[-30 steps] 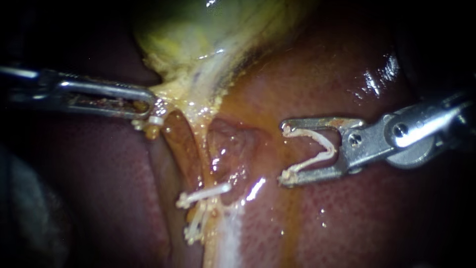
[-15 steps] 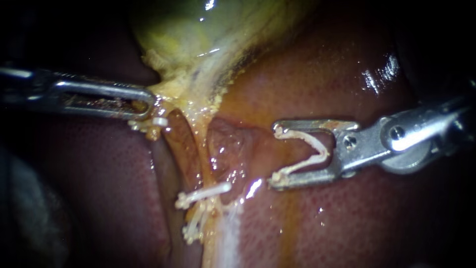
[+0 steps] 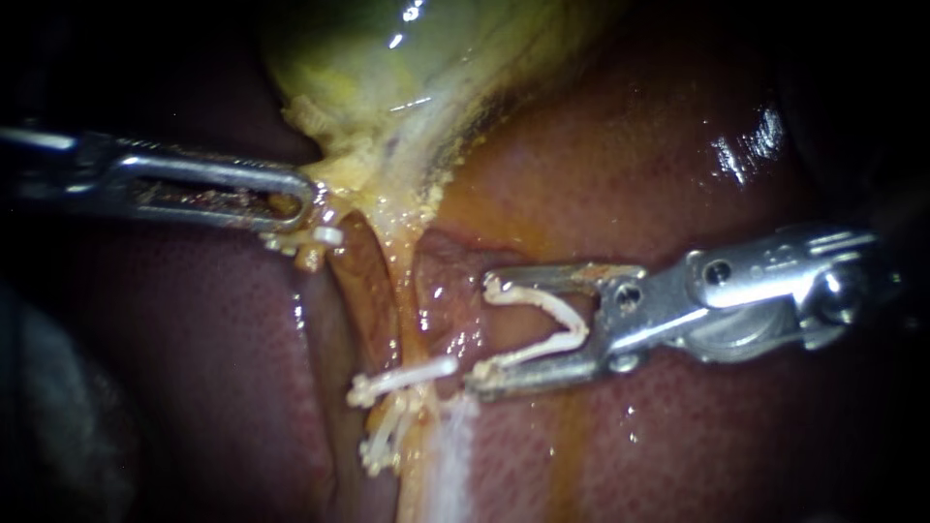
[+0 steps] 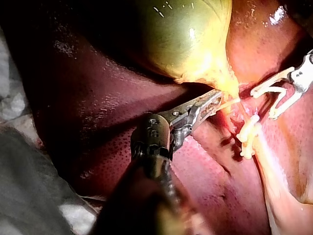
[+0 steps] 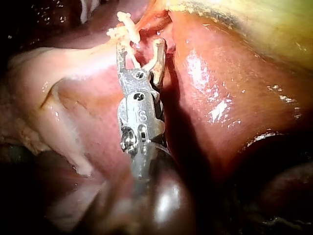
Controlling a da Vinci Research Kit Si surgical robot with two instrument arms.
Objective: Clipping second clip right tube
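White plastic is my landmark: an open clip [image 3: 533, 353] sits V-shaped in my right instrument [image 3: 484, 331], one leg along each jaw. The jaws stand wide apart and hold it from both sides. The right tube [image 3: 399, 291] runs as a thin orange strand down from the gallbladder [image 3: 387, 77] over the liver [image 3: 678, 145], and the open clip lies just beside it, not yet around it. A set clip [image 3: 402, 376] already crosses the tube. The lower jaw's tip is right at its end, but I cannot tell whether they touch. Below it, more white clip material [image 3: 383, 441] is bunched too closely to count. My left instrument [image 3: 308, 205] has its jaws closed on yellowish tissue at the gallbladder's lower end. A small white bit [image 3: 327, 235] under them I cannot identify. Both shafts run off into darkness.
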